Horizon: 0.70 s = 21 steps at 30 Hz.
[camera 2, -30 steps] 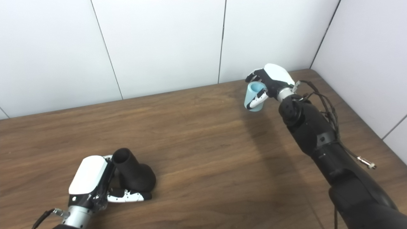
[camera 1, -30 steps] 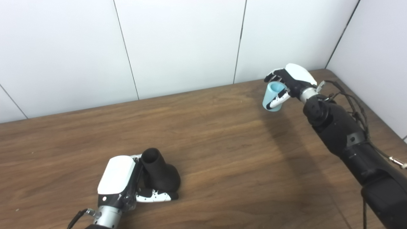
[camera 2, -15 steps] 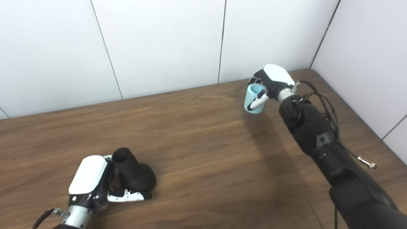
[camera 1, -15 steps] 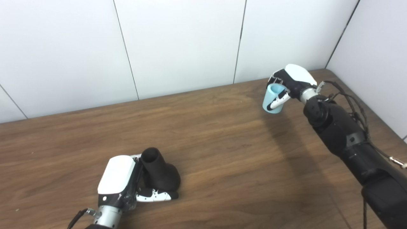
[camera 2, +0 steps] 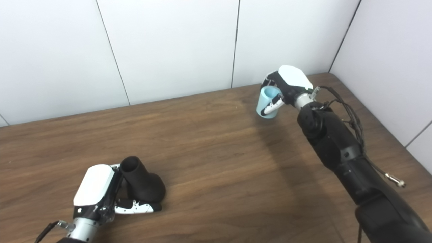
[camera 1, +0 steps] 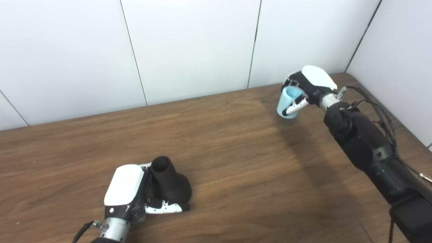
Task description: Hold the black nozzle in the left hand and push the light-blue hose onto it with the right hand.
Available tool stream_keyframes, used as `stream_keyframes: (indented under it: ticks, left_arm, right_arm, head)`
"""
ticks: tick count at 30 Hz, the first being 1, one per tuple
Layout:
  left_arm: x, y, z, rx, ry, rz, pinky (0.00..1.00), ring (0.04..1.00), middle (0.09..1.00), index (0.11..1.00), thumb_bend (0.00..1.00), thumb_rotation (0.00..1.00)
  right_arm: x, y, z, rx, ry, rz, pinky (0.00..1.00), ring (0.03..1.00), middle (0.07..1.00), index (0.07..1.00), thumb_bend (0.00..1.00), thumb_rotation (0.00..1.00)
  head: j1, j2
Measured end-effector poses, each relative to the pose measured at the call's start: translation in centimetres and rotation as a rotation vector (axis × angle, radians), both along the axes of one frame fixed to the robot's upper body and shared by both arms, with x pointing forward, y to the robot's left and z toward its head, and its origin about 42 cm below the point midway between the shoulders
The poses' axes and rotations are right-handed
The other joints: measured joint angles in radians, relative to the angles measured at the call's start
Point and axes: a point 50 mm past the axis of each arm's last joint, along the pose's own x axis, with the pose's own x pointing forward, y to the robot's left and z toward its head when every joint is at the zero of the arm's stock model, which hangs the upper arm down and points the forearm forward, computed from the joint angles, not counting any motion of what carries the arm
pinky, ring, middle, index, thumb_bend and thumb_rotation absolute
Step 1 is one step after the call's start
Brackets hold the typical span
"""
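Note:
The black nozzle stands on the wooden table at the front left, wide base down and open neck tilted up. My left hand is shut on it, thumb across the base. Far off at the back right, my right hand is shut on the light-blue hose, a short upright tube with its open end up. The hose hangs a little above the tabletop. In the right eye view the hose sits in the right hand the same way, and the nozzle stands against the left hand.
White wall panels close the table at the back and on the right. Loose cables run along my right forearm. Bare wood lies between the two hands.
My right hand's fingers have closed round the hose, and hand and hose have lifted slightly up and to the left. The left hand and nozzle stay put.

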Motion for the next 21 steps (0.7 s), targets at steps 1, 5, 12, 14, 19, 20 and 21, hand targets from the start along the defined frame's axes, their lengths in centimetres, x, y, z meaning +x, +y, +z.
stream_keyframes:
  ticks: [1, 5, 12, 14, 19, 20, 21]
  left_arm:
    - [0.0, -0.1, 0.0, 0.004, 0.001, 0.006, 0.48, 0.543, 0.466, 0.500, 0.52, 0.00]
    - [-0.2, -0.7, 0.0, 0.004, -0.001, 0.007, 0.48, 0.535, 0.462, 0.499, 0.52, 0.00]
    - [-0.5, -1.4, 0.1, 0.016, -0.005, 0.025, 0.49, 0.554, 0.455, 0.502, 0.52, 0.00]
    - [-0.6, -1.5, 0.1, 0.017, -0.004, 0.024, 0.49, 0.553, 0.452, 0.504, 0.52, 0.00]
    - [-0.7, -1.9, 0.1, 0.018, -0.002, 0.030, 0.47, 0.540, 0.446, 0.507, 0.52, 0.00]
    - [-0.7, -2.0, 0.1, 0.017, -0.001, 0.032, 0.47, 0.536, 0.444, 0.508, 0.52, 0.00]
    - [-0.8, -2.2, 0.1, 0.021, -0.004, 0.035, 0.46, 0.533, 0.442, 0.509, 0.52, 0.00]
  right_arm:
    - [-0.6, 0.6, 0.8, 0.004, -0.026, 0.025, 0.38, 0.391, 0.515, 0.514, 0.51, 0.00]
    - [-3.0, 1.9, 2.8, 0.024, -0.084, 0.094, 0.39, 0.375, 0.492, 0.524, 0.51, 0.00]
    - [-6.8, 3.3, 4.8, 0.043, -0.154, 0.156, 0.35, 0.391, 0.496, 0.509, 0.50, 0.00]
    - [-7.7, 4.2, 4.8, 0.060, -0.162, 0.190, 0.34, 0.389, 0.504, 0.519, 0.50, 0.00]
    - [-9.9, 7.7, 4.5, 0.118, -0.160, 0.287, 0.37, 0.398, 0.512, 0.528, 0.50, 0.00]
    - [-10.1, 8.2, 4.4, 0.130, -0.155, 0.301, 0.37, 0.398, 0.513, 0.529, 0.50, 0.00]
    - [-10.3, 8.5, 4.3, 0.141, -0.151, 0.312, 0.38, 0.397, 0.514, 0.530, 0.50, 0.00]
  head:
    - [0.024, 0.006]
    - [0.069, 0.017]
    - [0.152, 0.032]
    - [0.172, 0.035]
    - [0.225, 0.044]
    - [0.232, 0.046]
    - [0.232, 0.046]
